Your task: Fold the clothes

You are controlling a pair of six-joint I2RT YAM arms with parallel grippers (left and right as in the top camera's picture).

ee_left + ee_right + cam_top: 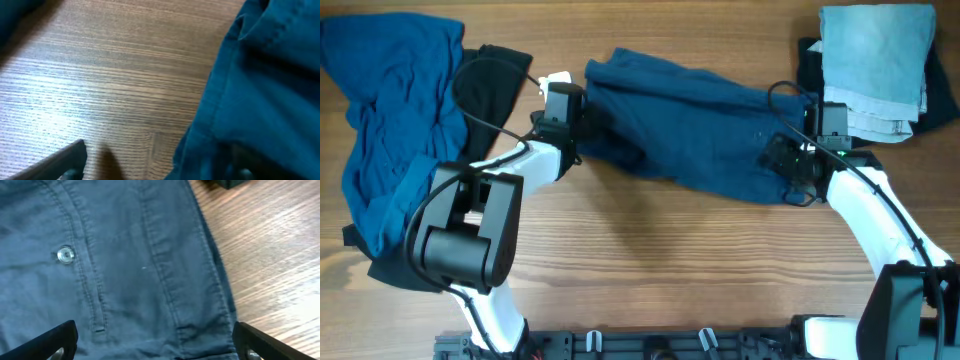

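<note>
- Our right pincer (155, 342) stands spread wide. Its two dark fingers (50, 340) sit at the lower corners of the wrist view, and nothing is pinched between them.
- Straight beneath that gap lie the dark navy shorts (125, 270), flat, with stitched seams running up the cloth and a small pale button (65, 254) to the left.
- The edge of the shorts falls just inside the right-hand finger, and past it we see the bare wooden surface (270, 265).
- Our left pincer (155, 172) also looks spread. One grey finger (60, 160) shows at the lower left, while the other side is mostly hidden behind the cloth.
- In that wrist view the rumpled hem of the shorts (260, 85) fills the right half, lying on the surface (110, 85). We see no cloth clamped.
- From overhead the shorts (690, 110) stretch across the upper middle of the surface (650, 260), a little crumpled, with the left arm at their left end and the right arm at their right end.
- Further left a bright blue garment (390, 110) lies loosely heaped, with a black piece (490, 85) just beside it, between it and the left arm.
- In the far right corner a pale faded-blue denim piece (875, 65) sits folded, resting on another black piece (807, 60) that peeks out at its left edge.
</note>
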